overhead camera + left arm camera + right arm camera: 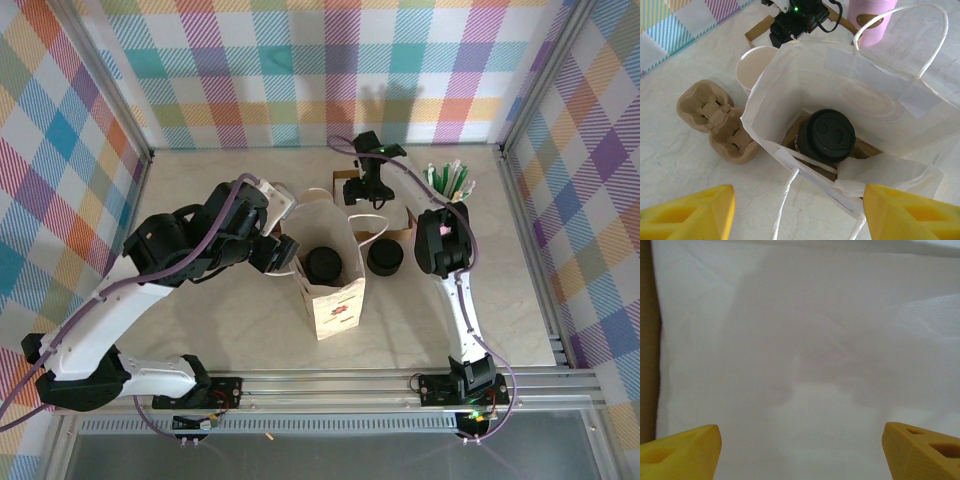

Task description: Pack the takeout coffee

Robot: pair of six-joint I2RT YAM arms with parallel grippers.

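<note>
A robot lab cell: a tabletop (240,335) boxed in by plaid walls (300,70) on metal framing (548,75), left arm (90,330) and right arm (460,310) bolted to its front rail (330,383)

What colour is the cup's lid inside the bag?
Round plastic lid: black, best in left wrist view.

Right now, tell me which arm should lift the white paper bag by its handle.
Left, probably. The left gripper, open, hovers over the white paper bag's mouth, and the near thin white handle loop shows between its fingers. The right gripper, also open, faces the white paper in the cardboard box up close.
</note>
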